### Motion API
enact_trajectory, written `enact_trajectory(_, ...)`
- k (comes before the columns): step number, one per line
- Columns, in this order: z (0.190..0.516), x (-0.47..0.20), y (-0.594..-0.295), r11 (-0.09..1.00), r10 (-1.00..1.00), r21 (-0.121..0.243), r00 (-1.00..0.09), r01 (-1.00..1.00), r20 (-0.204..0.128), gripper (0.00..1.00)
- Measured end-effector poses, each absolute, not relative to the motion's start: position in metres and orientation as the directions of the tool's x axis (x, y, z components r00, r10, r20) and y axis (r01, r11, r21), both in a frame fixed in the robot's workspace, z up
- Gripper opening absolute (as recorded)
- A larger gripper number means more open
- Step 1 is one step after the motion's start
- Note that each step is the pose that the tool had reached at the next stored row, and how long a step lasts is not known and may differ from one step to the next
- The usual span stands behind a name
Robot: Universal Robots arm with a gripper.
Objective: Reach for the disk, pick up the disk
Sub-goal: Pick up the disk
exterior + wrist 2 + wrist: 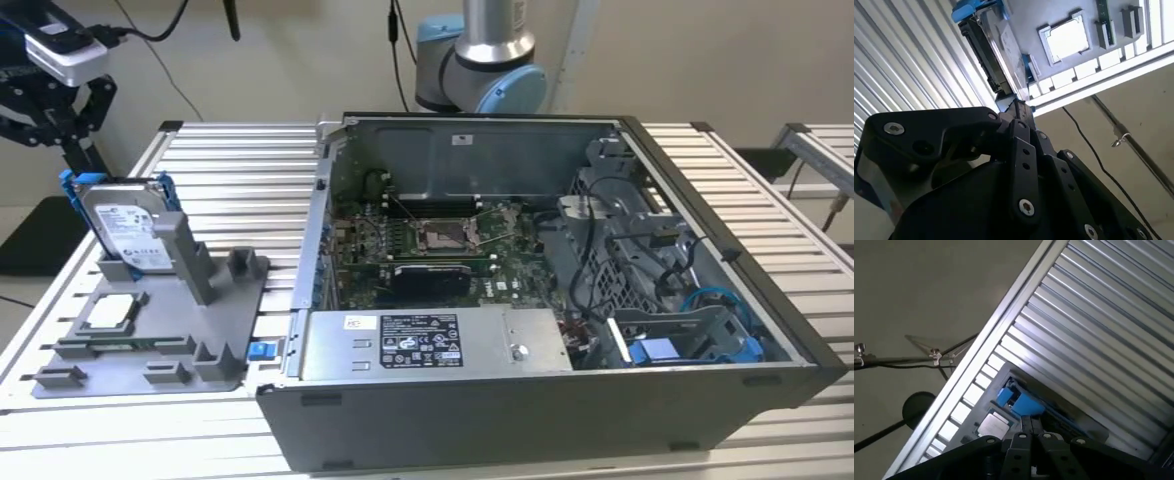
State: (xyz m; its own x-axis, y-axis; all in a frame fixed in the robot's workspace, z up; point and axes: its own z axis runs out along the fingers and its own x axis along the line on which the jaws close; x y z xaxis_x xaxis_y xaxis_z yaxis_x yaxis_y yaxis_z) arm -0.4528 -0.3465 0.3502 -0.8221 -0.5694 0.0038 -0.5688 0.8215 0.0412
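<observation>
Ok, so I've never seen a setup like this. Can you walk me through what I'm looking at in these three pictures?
This is one robot arm working at a slatted metal table. The exterior view comes from a camera standing off the arm. Both wrist views come from cameras riding on the arm, looking past its black gripper. On the table sits an open computer case and, at the exterior view's left, a grey holder. Standing upright in the holder is the disk, a silver hard drive in a blue frame. A small square chip lies flat on the holder nearby. The gripper is shut, holds nothing, and hangs close above the disk.
</observation>
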Motion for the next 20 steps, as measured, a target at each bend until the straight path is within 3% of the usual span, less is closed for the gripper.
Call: enact_trajectory(20,0.3500,-0.4528,-0.3464,0.567,-0.824,0.042,-0.567,-0.823,0.003,0.00)
